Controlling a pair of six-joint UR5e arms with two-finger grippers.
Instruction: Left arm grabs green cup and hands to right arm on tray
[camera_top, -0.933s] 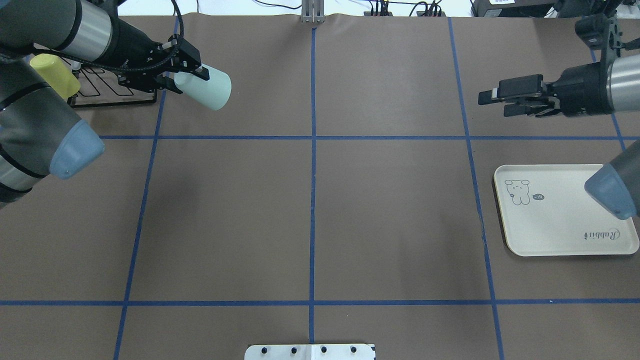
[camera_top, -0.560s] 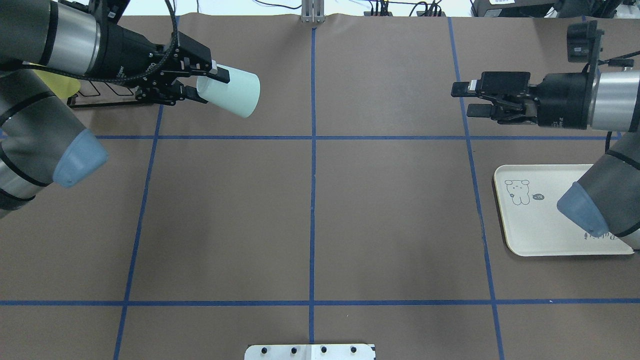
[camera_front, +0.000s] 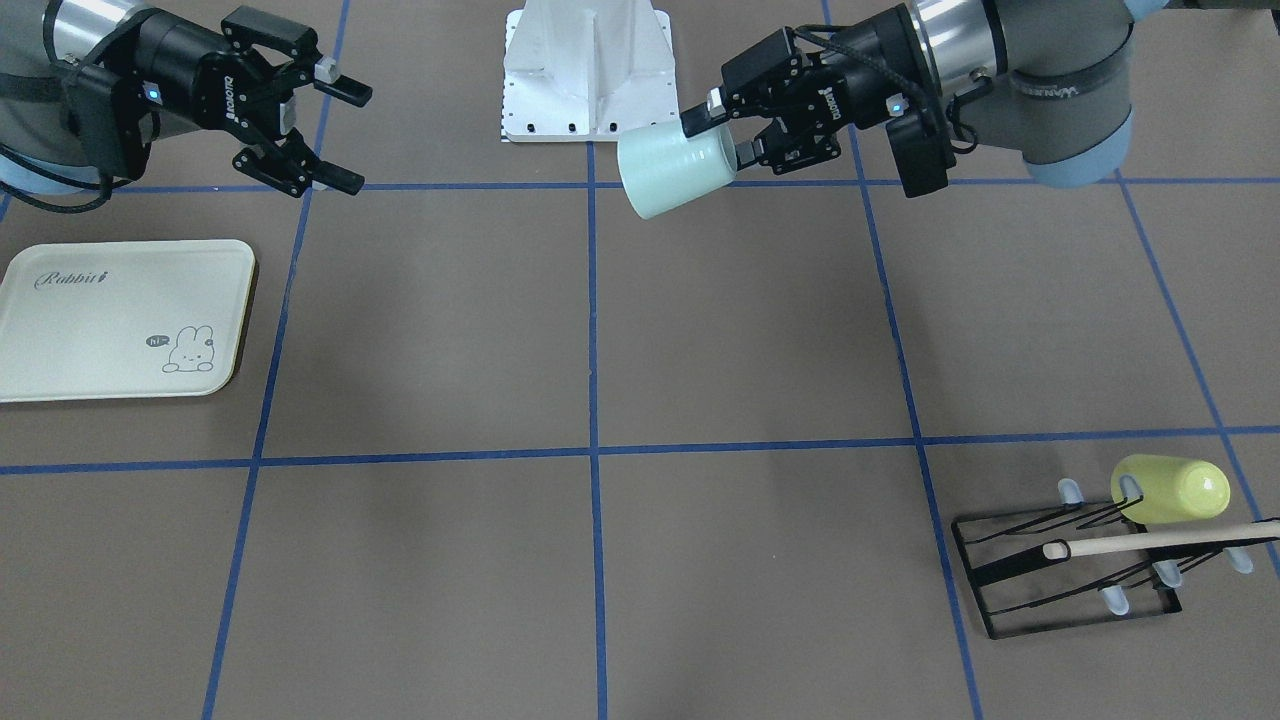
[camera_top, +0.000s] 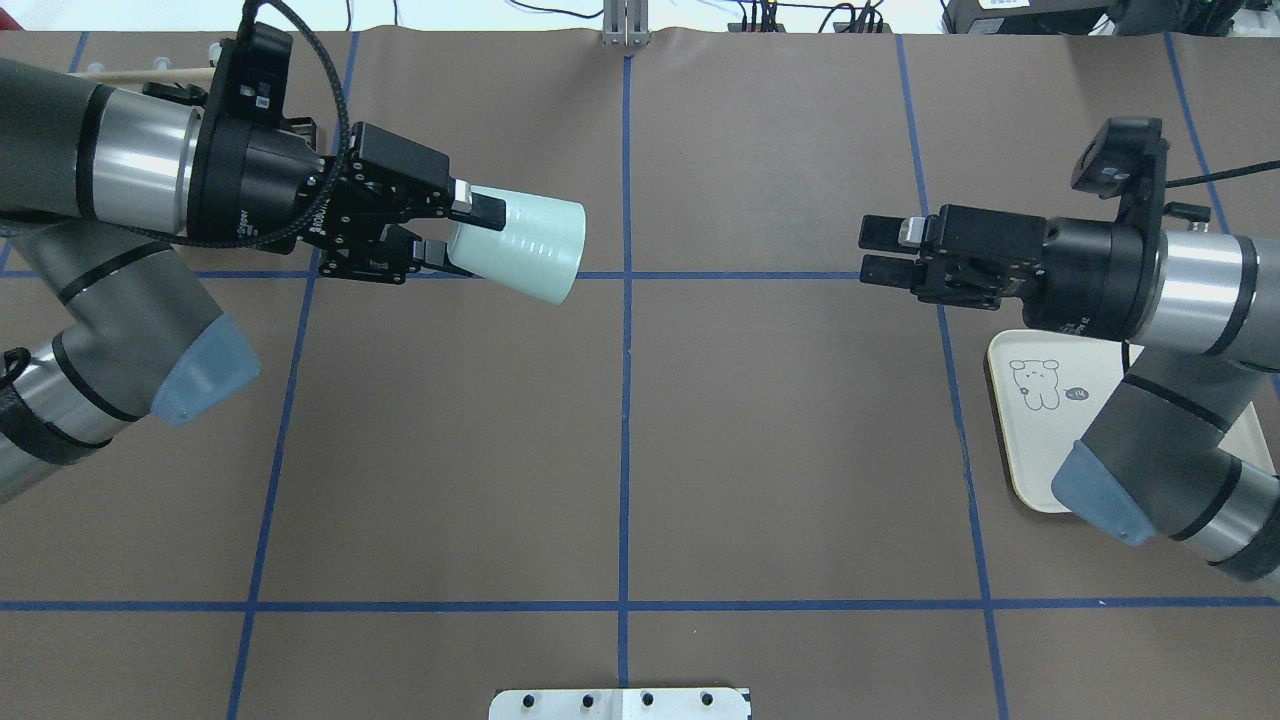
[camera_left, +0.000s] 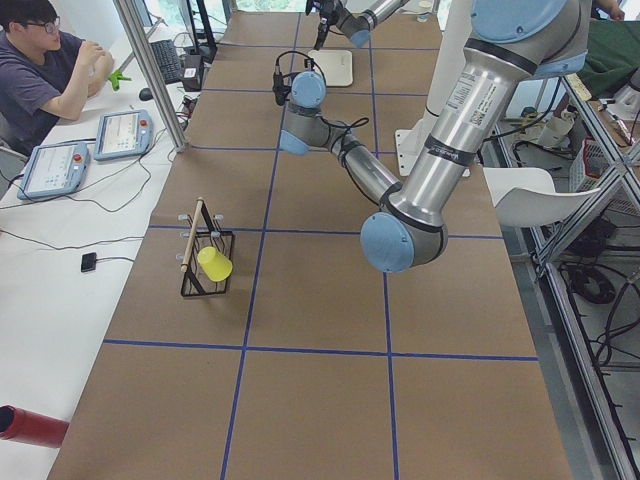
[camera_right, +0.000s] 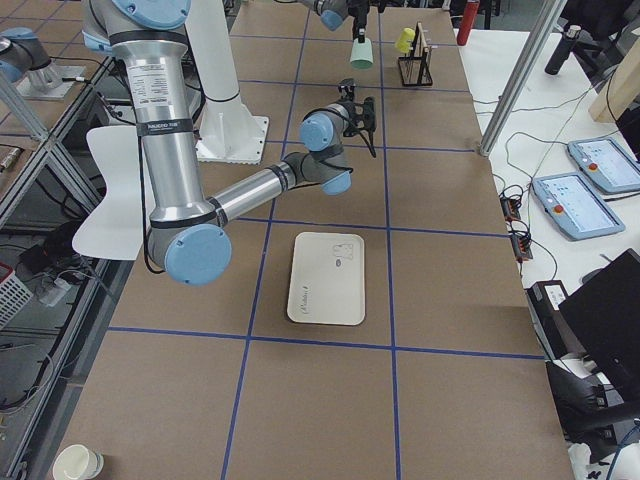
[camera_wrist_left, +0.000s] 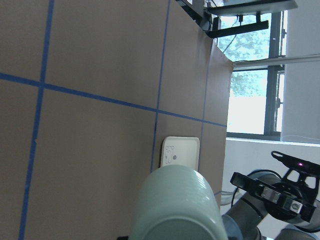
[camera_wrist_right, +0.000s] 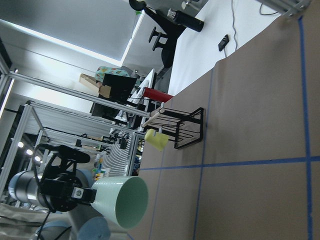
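Note:
The green cup (camera_top: 522, 250) is held on its side above the table, left of the centre line, its open mouth toward the right arm. My left gripper (camera_top: 465, 232) is shut on the cup's base end; it also shows in the front-facing view (camera_front: 720, 138), with the cup (camera_front: 668, 172) in it. My right gripper (camera_top: 878, 250) is open and empty, level with the cup and well apart from it, pointing at it. In the front-facing view this gripper (camera_front: 348, 138) has its jaws spread wide. The tray (camera_top: 1035, 445) lies flat at the right, partly under the right arm.
A black wire rack (camera_front: 1070, 585) with a wooden rod stands at the far left of the table and carries a yellow-green cup (camera_front: 1170, 490). The white robot base plate (camera_front: 585, 70) sits at the table's near edge. An operator (camera_left: 45, 60) sits beyond the far side.
The left arm has carried the green cup right, toward the centre and nearer the robot. The right gripper has moved left and nearer too, and stays open.

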